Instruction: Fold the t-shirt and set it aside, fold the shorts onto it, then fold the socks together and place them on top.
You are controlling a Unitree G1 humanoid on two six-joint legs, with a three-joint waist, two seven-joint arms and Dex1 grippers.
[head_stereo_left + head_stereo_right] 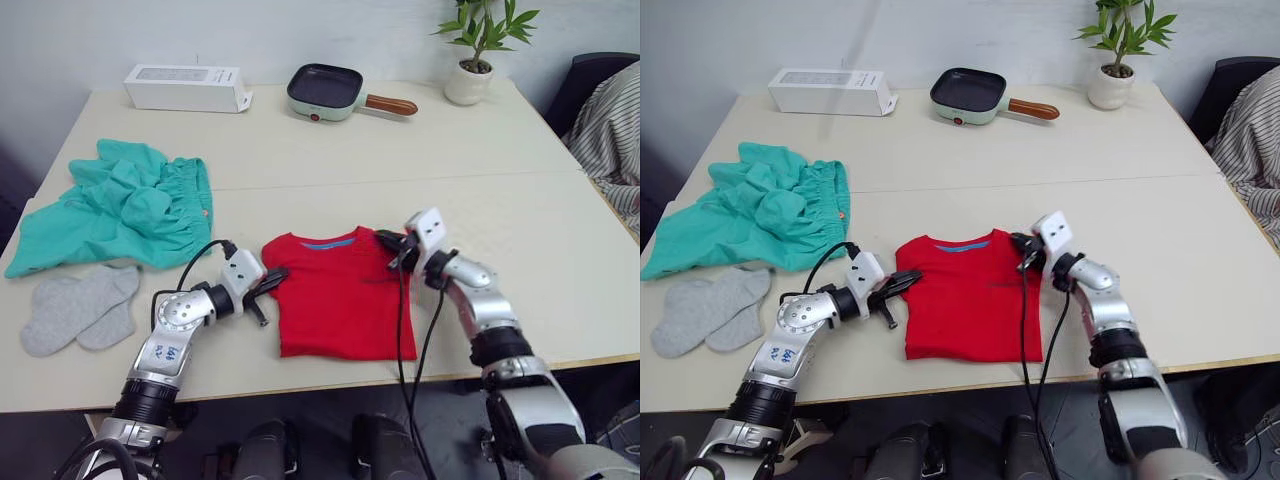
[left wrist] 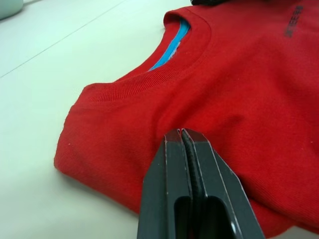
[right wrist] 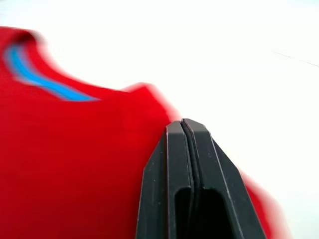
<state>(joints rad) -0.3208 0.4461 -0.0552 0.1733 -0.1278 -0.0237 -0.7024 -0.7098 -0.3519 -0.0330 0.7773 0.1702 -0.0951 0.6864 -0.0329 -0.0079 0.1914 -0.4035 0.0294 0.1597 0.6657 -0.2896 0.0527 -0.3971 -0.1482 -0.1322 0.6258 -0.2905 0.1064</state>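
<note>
The t-shirt (image 1: 335, 295) lies flat near the table's (image 1: 560, 260) front edge, sleeves folded in to a narrow rectangle, collar toward the far side; your left gripper (image 1: 272, 279) rests at its left shoulder edge, fingers (image 2: 187, 164) pressed together with no cloth between them; your right gripper (image 1: 388, 240) sits at the right shoulder corner, fingers (image 3: 187, 149) likewise closed on nothing. The shorts (image 1: 125, 205) lie crumpled well to the left; the socks (image 1: 75, 308) lie side by side just in front of them. At the far edge stand a white box (image 1: 187, 88), a small green pan (image 1: 328, 92) and a potted plant (image 1: 474, 55).
</note>
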